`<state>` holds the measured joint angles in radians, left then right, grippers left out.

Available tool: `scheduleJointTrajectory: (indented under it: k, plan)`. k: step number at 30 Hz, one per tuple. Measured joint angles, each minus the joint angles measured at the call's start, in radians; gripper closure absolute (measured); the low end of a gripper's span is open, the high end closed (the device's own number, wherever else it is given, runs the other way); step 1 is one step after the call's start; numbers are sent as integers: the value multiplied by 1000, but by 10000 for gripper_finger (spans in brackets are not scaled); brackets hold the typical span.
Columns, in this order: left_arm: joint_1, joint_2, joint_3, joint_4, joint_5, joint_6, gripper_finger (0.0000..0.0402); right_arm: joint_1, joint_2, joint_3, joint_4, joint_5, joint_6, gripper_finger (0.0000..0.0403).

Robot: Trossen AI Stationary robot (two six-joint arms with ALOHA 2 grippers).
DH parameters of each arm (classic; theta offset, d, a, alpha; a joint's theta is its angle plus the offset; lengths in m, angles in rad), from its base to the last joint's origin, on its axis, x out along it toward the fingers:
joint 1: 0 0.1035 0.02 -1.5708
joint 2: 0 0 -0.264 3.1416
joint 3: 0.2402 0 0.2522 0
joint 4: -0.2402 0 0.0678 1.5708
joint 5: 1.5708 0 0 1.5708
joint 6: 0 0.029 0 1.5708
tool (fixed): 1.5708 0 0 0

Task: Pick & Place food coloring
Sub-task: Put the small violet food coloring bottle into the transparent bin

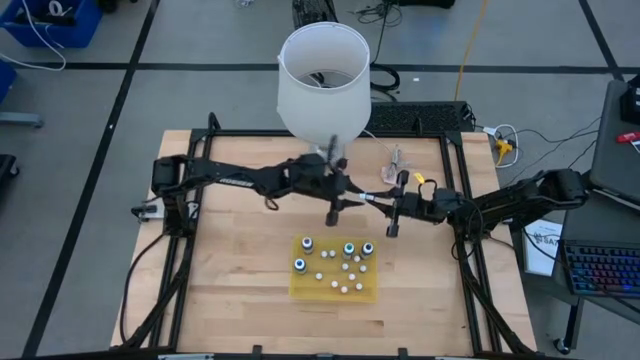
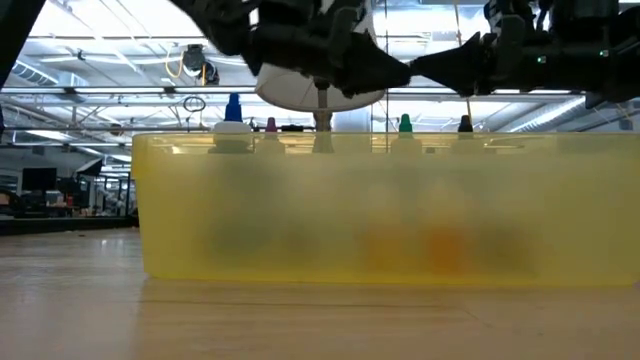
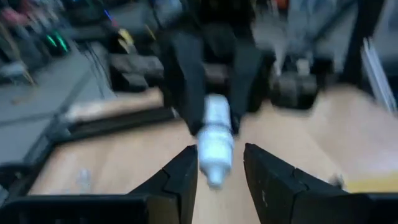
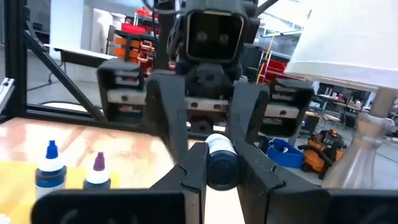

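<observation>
Passing one food coloring bottle between arms: right gripper seems closed on it, left gripper's fingers still apart around its end; release one only when the other is firm.

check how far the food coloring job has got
Done: four food coloring bottles stand in the yellow tray. In hand: a fifth bottle is above the table, gripped by the right gripper, with the left gripper meeting it head-on, seemingly a handover. Left: finishing the pass and setting that bottle down. Whether it came from the tray or is headed there can't be told.
</observation>
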<state>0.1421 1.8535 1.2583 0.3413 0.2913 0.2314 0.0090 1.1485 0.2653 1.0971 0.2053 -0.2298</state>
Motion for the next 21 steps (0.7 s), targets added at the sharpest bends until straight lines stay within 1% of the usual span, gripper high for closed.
scheduleJointTrajectory:
  k: [4, 7, 12, 16, 19, 21]
  plan:
    - [34, -3, -122, 316, 16, -115, 270, -1, -6, 0, -8, 5, 0, 356]
    - [47, -3, -171, 480, 67, -181, 270, -1, -5, 0, 7, 5, -3, 356]
    - [44, -1, -193, 479, 78, -216, 270, -1, -6, 0, 52, 4, -18, 356]
    - [30, -4, -192, 483, 77, -208, 270, -1, -6, 0, 67, -1, -18, 356]
    - [19, -3, -192, 480, 75, -206, 270, -1, -5, 0, 75, -47, 5, 356]
    - [15, -3, -192, 486, 75, -204, 270, 0, -6, 0, 83, -53, 12, 356]
